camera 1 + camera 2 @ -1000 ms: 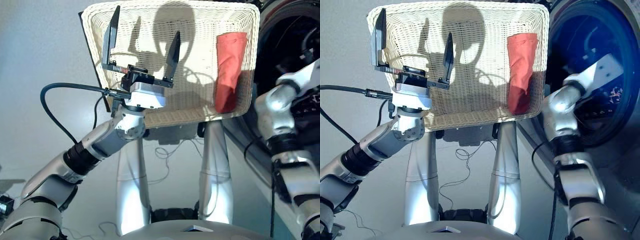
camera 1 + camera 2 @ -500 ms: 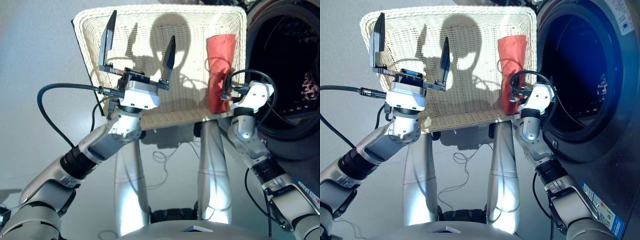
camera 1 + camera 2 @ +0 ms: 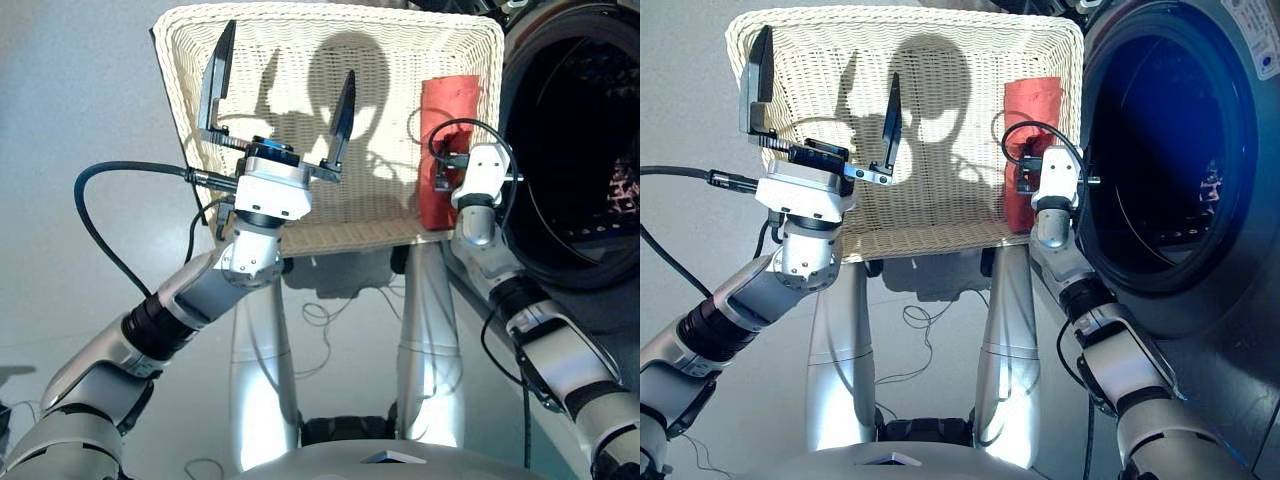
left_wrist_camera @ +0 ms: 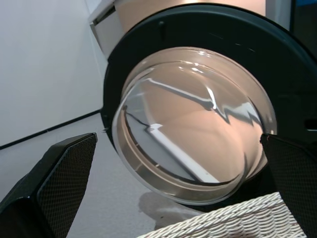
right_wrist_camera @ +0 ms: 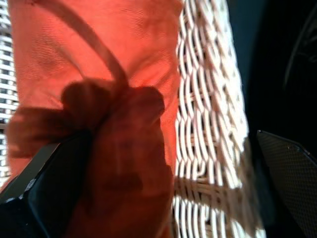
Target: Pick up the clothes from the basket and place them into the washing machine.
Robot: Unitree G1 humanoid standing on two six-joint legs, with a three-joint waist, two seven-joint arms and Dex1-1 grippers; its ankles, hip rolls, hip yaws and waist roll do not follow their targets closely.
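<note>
- The cream wicker basket is seen from above, with the open porthole of the washing machine just beside its right edge.
- One garment is seen in the basket: a red-orange folded strip, laid lengthwise along the basket's right wall, its near end at the near right corner.
- Patterned cloth is visible inside the machine's dark drum.
- The left end effector is held over the left half of the basket, its two black fingers spread wide apart and pointing away from the robot; nothing is held between them.
- In the left wrist view, the machine's round glass door in its dark ring is seen beyond the basket's far rim.
- The right end effector is at the near end of the red-orange garment, at the basket's right edge.
- In the right wrist view its fingers are spread, one finger lying on the red-orange cloth and the other over the basket's right edge on the machine side; the cloth is not clamped.
</note>
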